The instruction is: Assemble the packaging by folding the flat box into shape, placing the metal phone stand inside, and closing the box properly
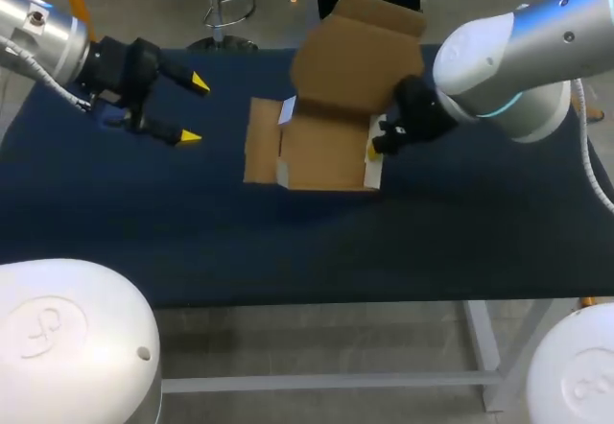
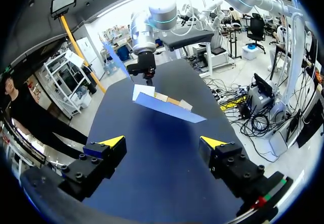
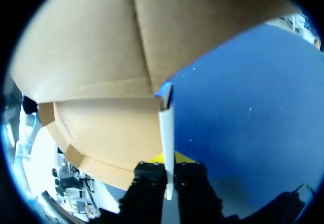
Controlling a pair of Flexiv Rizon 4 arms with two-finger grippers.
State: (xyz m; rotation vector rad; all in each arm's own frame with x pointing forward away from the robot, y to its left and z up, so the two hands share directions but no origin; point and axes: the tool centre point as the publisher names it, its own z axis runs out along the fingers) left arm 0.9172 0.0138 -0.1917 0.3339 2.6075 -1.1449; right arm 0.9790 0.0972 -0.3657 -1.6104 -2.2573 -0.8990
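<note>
Box [image 1: 321, 151] lies mid-table [image 1: 115, 232], lid up toward the far edge; right gripper [image 1: 374, 148] is clamped on its right wall, while left gripper [image 1: 194, 109], fingers apart, hangs off its left side

Left arm [image 1: 38, 26]: a brushed silver shell, a thin grey cable [image 1: 43, 79] beside it, a black wrist behind the left jaws. Each blocky black finger [image 2: 96, 165] carries round black screws and a bright yellow wedge tip [image 2: 114, 141]; one finger's base bears a red-and-green mark [image 2: 260, 201]. Right arm [image 1: 528, 50]: rounded silver and white shells, a pale blue ring [image 1: 499, 109], and black housing [image 1: 417, 112] behind the right jaws.
</note>
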